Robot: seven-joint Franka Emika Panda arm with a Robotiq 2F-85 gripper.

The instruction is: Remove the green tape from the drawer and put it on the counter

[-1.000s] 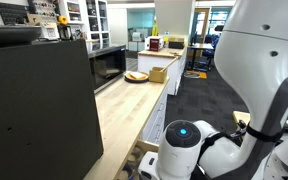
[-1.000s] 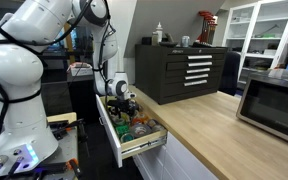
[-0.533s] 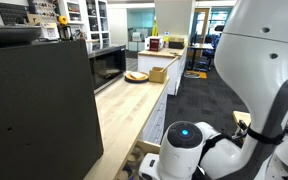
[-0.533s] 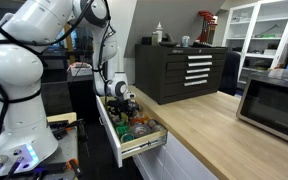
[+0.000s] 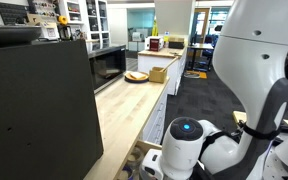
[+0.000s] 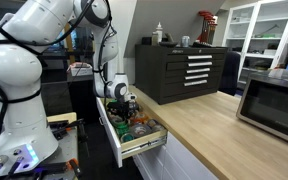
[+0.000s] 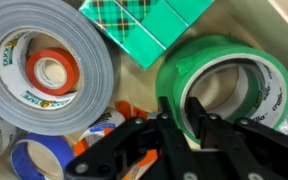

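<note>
In the wrist view the pincer enters from the lower edge, and its black fingers show at length. They stand close together, astride the near wall of the green tape - one outside the ring, one in its hollow. Whether they actually press the wall cannot be told. The tape lies flat in the drawer, reaching ahead of the pincer and off to its right in that view, its far right edge in full view.

Left of the pincer lies a grey roll with an orange core. Ahead of it is a green plaid pack, and close by its left side is a partly cropped blue roll.

In an exterior view the pincer is sunk among drawer clutter too small to sort out, with the wooden tabletop beside it. In an exterior view the white arm blocks the pincer entirely.
</note>
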